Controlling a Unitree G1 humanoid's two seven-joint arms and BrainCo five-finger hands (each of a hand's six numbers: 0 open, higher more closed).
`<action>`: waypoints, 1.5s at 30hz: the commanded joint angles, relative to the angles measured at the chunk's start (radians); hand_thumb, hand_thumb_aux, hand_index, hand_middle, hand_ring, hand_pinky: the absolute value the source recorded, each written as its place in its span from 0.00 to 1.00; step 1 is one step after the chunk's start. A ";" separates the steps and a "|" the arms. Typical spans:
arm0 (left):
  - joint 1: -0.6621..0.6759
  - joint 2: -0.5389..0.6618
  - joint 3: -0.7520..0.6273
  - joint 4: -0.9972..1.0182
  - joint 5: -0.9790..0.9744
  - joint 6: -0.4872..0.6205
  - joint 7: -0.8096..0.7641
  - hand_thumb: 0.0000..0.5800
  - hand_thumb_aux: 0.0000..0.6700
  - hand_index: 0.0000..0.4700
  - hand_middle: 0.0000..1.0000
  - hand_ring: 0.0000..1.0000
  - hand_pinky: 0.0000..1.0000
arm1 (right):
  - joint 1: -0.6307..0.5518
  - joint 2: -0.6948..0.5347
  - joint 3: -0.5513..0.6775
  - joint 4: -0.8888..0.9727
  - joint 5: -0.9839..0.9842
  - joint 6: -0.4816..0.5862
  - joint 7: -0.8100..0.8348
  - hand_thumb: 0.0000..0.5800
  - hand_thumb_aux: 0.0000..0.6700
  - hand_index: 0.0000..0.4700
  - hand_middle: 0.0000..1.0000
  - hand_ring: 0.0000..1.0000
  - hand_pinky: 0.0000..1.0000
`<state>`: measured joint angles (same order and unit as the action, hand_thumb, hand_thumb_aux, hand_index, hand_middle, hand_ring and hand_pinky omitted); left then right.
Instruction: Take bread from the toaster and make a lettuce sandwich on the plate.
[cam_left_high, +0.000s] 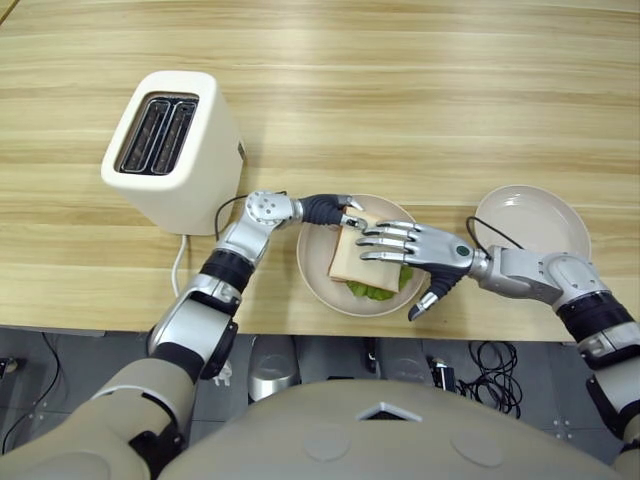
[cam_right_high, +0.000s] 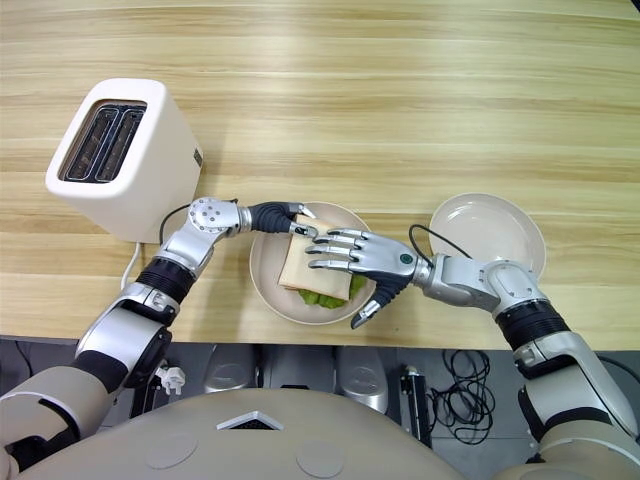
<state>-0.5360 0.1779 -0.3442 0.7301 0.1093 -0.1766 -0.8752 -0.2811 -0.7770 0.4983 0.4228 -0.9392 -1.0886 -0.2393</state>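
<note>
On the worktop (cam_left_high: 400, 90), the toaster (cam_left_high: 175, 150) stood at 10 o'clock from the plate (cam_left_high: 312, 264), where the right hand (cam_left_high: 420, 248) lay flat and wide open on the bread (cam_left_high: 345, 260) over lettuce (cam_left_high: 372, 292), the left hand (cam_left_high: 330, 209), grip indeterminate, at its 11 o'clock corner.

A light wooden table (cam_left_high: 420, 90) carries a toaster (cam_left_high: 190, 170) toward its left side. A plate (cam_left_high: 315, 275) sits at the middle of the front edge, with a second plate (cam_left_high: 530, 225) near its right. A white cord (cam_left_high: 178, 265) runs from the toaster over the front edge.
</note>
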 joint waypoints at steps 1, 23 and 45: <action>-0.032 -0.009 0.011 -0.007 -0.001 -0.034 0.016 1.00 1.00 0.98 1.00 1.00 1.00 | 0.043 -0.025 0.069 0.114 0.063 0.096 0.288 0.00 0.00 0.00 0.00 0.00 0.00; -0.085 0.249 -0.046 -0.534 0.757 0.054 0.770 0.00 0.00 0.00 0.00 0.00 0.00 | 0.142 0.007 -0.003 0.016 0.417 0.124 0.532 0.00 0.00 0.00 0.00 0.00 0.00; 0.197 0.178 0.180 -0.905 0.331 0.048 0.675 1.00 1.00 0.98 1.00 1.00 1.00 | 0.169 0.177 -0.208 -0.255 1.341 0.354 0.805 1.00 1.00 0.98 1.00 1.00 1.00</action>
<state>-0.3591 0.3458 -0.1758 -0.1582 0.4605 -0.1392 -0.1791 -0.1232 -0.6027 0.3219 0.1965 0.3582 -0.7822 0.5144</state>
